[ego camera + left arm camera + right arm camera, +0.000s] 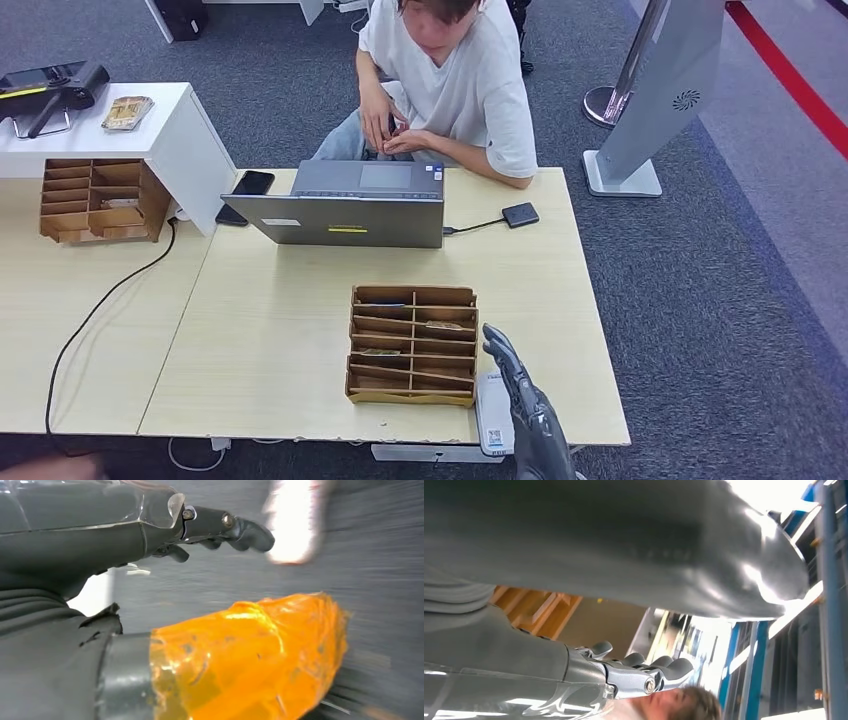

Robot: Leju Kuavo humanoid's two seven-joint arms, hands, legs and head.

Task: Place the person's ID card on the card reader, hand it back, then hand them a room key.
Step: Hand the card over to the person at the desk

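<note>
Far left, a white shelf (pixel 170 130) carries a dark device (pixel 45 85), with a wooden slot rack (pixel 95 200) tucked under it on the desk (pixel 270 340). Phone (pixel 252 182) lies just beside the open laptop (pixel 345 205), which faces the seated person (pixel 455 80), so they can work it. A cable runs from the laptop to a small black box, set near the person's side. Second wooden rack (pixel 412 345) sits close to the robot's edge, likely stocked with room keys; a few slots hold cards. Right hand (pixel 525 400) is raised just right of that rack, fingers straight and apart, holding nothing. Left hand (pixel 220 527) hangs low, fingers loosely apart, nothing in them. ID card: cannot spot it; the person's hands (pixel 390 130) are together at their lap, maybe holding it. Task looks barely begun.
</note>
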